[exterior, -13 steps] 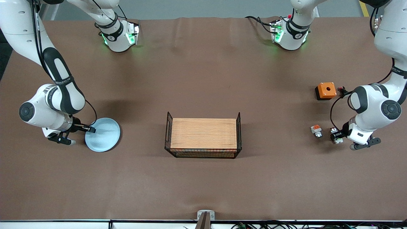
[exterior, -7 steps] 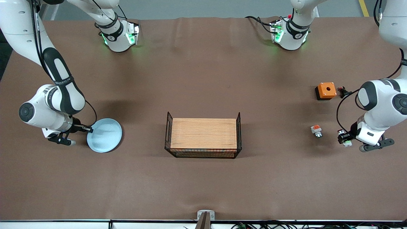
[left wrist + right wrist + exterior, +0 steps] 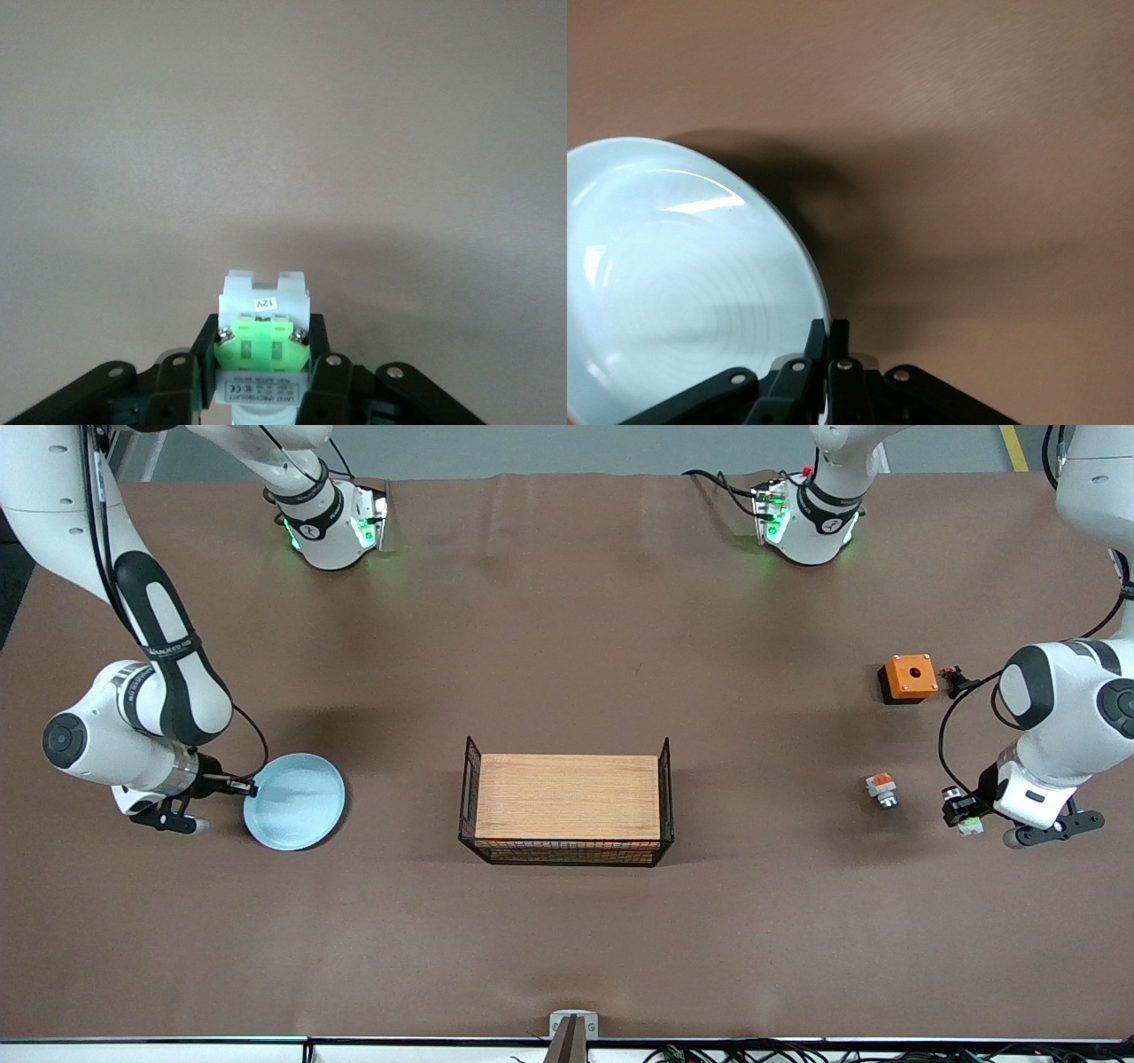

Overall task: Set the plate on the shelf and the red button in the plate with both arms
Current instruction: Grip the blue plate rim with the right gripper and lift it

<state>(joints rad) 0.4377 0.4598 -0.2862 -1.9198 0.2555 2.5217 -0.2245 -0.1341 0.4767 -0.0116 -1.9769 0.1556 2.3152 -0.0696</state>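
The left end effector (image 3: pixel 964 815) is clamped on the red button (image 3: pixel 967 825), held above the surface (image 3: pixel 567 939) at the left arm's end. At the right arm's end, the right end effector (image 3: pixel 248 786) pinches the plate (image 3: pixel 297 802) by its rim. A wooden tray (image 3: pixel 567 797) sits between them.

Open brown table (image 3: pixel 567 646) runs from the wire-ended wooden tray (image 3: pixel 567 808) at mid-table toward both ends, interrupted only near the left arm's end by an orange box (image 3: pixel 908 677) and a small orange-patched switch block (image 3: pixel 881 789), with clear passage between them.
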